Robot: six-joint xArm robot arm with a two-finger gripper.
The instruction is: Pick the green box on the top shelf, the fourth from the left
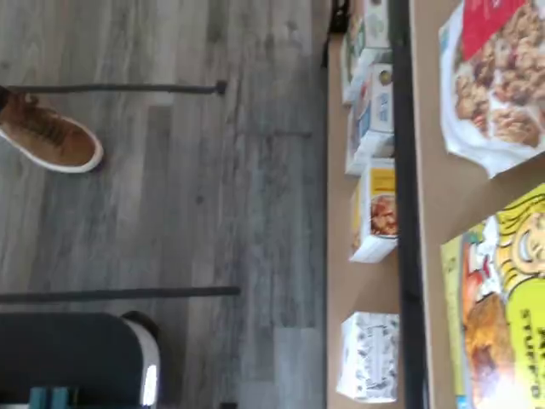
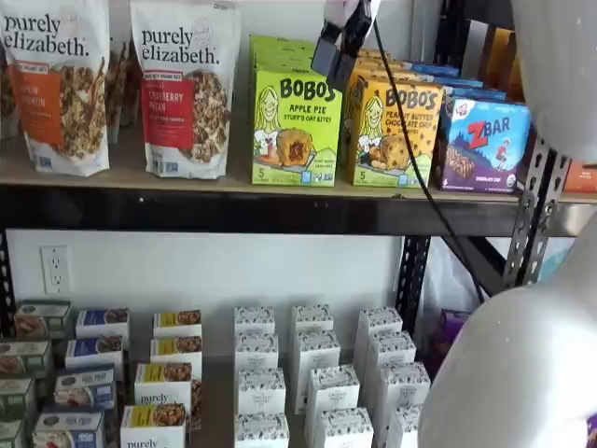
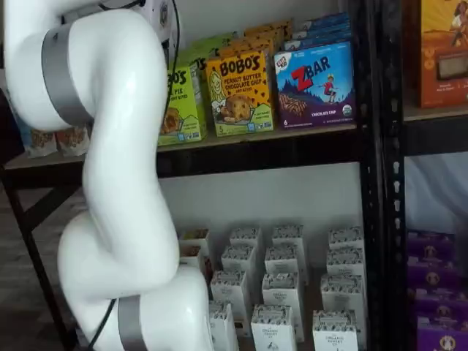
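The green box (image 2: 296,126), lime green and reading "BOBO'S Apple Pie", stands on the top shelf (image 2: 187,211) between a granola bag and the yellow-orange Bobo's box. In a shelf view (image 3: 183,110) the arm covers its left part. It also shows at the edge of the wrist view (image 1: 502,315). My gripper (image 2: 341,45) hangs from the top edge, just above and in front of the green box's upper right corner, with a cable beside it. Its black fingers show no clear gap and hold no box.
Purely Elizabeth granola bags (image 2: 184,89) stand left of the green box. A yellow-orange Bobo's box (image 2: 394,131) and a blue ZBar box (image 2: 482,140) stand to its right. Small white boxes (image 2: 312,373) fill the lower shelf. A brown shoe (image 1: 47,136) is on the floor.
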